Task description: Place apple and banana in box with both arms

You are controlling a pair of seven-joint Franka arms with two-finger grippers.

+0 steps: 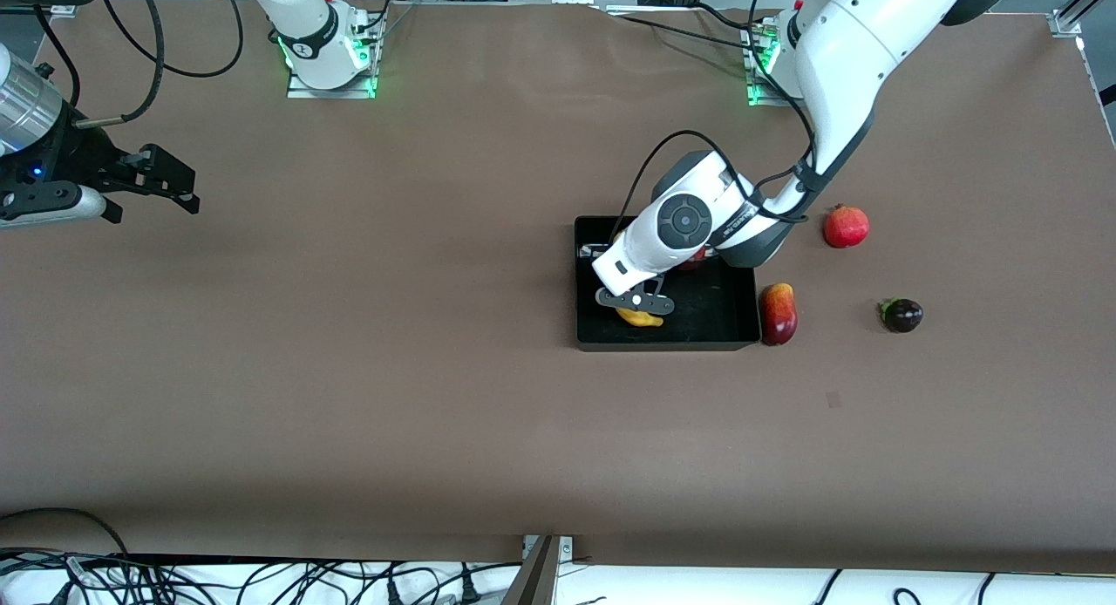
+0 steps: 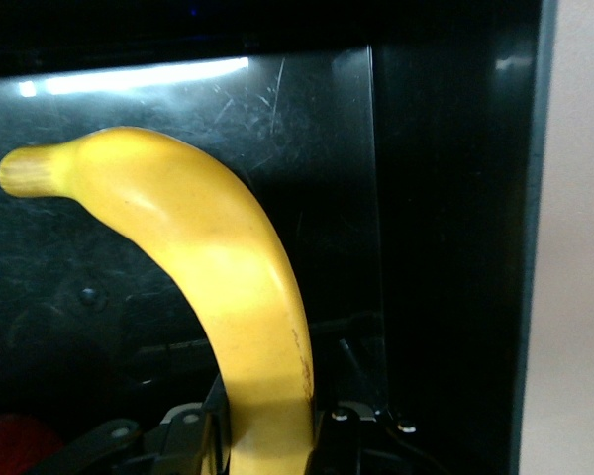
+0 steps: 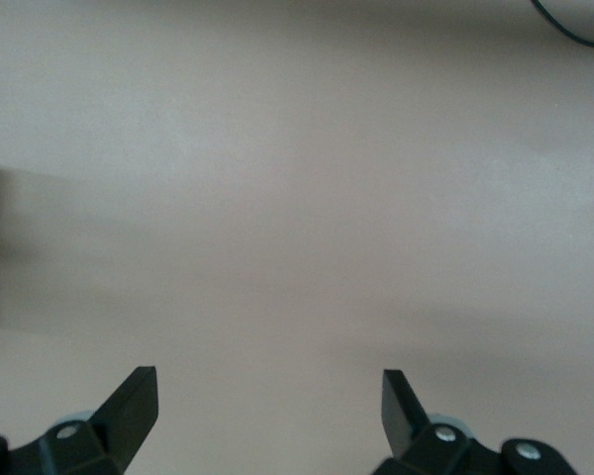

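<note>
Banana going into the box

The banana [image 2: 228, 297], clamped in the left pincer [image 1: 636, 302], hangs low inside the box [image 1: 732, 330] near its front wall; lower it flat before releasing (the apple [image 1: 695, 257] peeks out under the wrist). Mango [image 1: 778, 314] touches the box. The right pincer [image 1: 148, 180] waits wide open, empty, at the table's edge.

Front cam: high, across the table [image 1: 349, 396] from the arm bases, looking down on the whole top. Left wrist cam: v. close, looking into the box [image 2: 455, 148] past the banana [image 2: 228, 287]; front cam shares the box [image 1: 715, 317] and banana [image 1: 641, 319]. Right wrist cam: high over bare tabletop by the right arm's end, sharing only that surface w/ front.
</note>
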